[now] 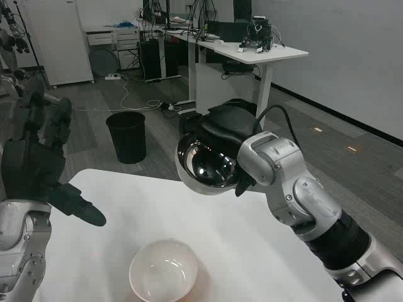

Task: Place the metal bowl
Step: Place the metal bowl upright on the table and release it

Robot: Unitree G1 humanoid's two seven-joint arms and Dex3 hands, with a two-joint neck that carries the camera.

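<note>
We see our right hand (227, 129) holding the metal bowl (204, 167) up in the air, above the far edge of the white table (252, 251). The black fingers close over the top of the bowl's rim, and one finger goes down along its right side. The bowl is tilted on its side, so that its shiny inside faces toward us and a little down. It touches nothing except the hand. The silver right forearm (302, 195) comes from the lower right corner of the view.

Our left hand (38, 163) is raised at the left edge of the view, over the left part of the table. It holds nothing, and its fingers are apart; one of them points to the right, over the table top. It is well apart from the metal bowl.

On the table, near our edge and below the metal bowl, a white bowl (164, 270) stands upright with its opening up.

Behind the table, on the grey floor, there is a black bin (127, 136). Farther away we see a white desk (252, 47) with some equipment on it, and cables lying on the floor under it.
</note>
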